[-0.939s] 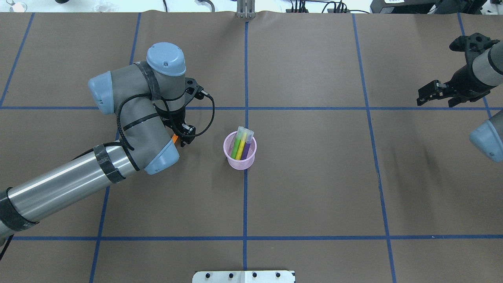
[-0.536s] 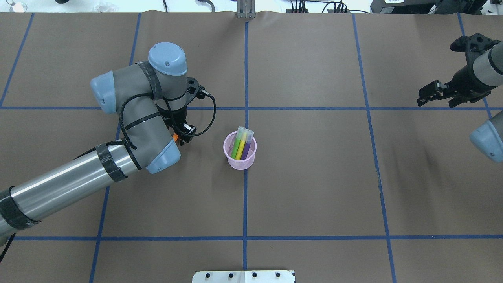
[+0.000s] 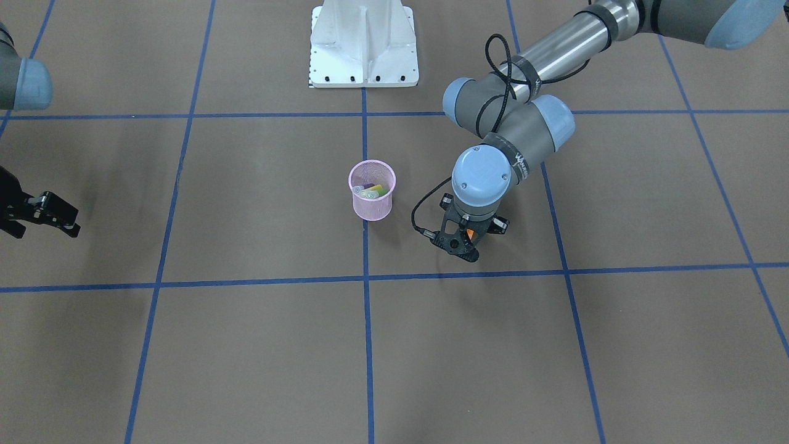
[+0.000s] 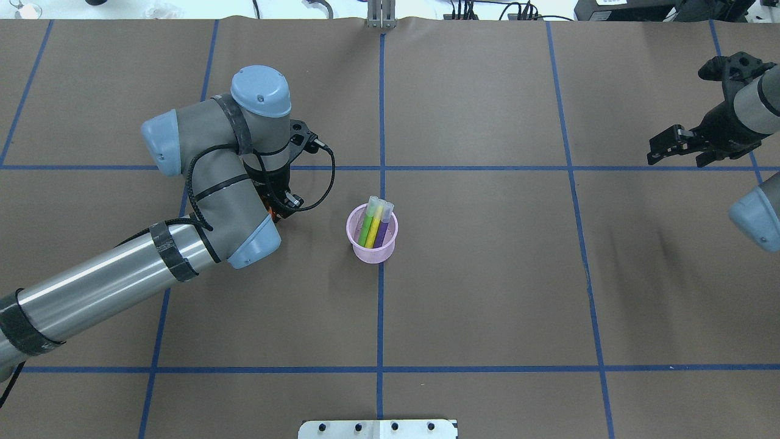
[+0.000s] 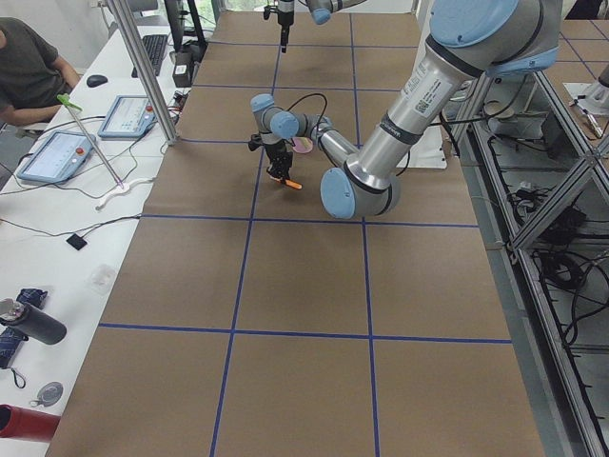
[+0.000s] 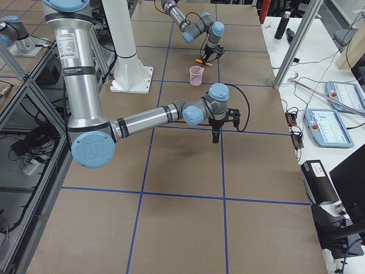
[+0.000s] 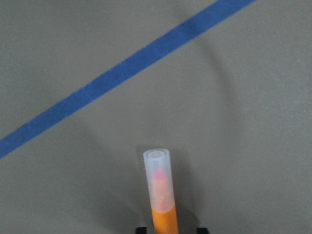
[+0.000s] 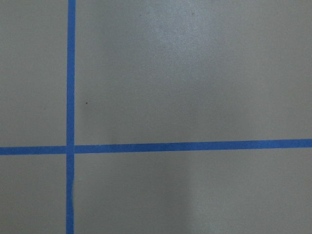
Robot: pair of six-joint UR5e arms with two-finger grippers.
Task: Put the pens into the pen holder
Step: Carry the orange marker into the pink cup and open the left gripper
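Left gripper: closing around the orange pen. In the wrist view the two fingertips stand either side of the orange barrel at the bottom edge, and the pale cap end points away over the brown table. A blue tape line runs slantwise beyond the cap. From the left side the pen lies on the table between the jaws.

Change since 0.9 s ago: the left wrist has crept a little down toward the table. The orange barrel then showed plainly beside the blue elbow cap. Overhead it is now only a sliver tucked under the arm. The gripper is well short of the holder, with bare table between them.

Holder: unmoved, upright on the centre tape line. The green pen, yellow pen and purple pen stand inside as before, leaning together, caps above the rim.

Right gripper: parked at the far right of the table, same place as before. Its jaws look apart with nothing between them, and its wrist view shows only table and tape.
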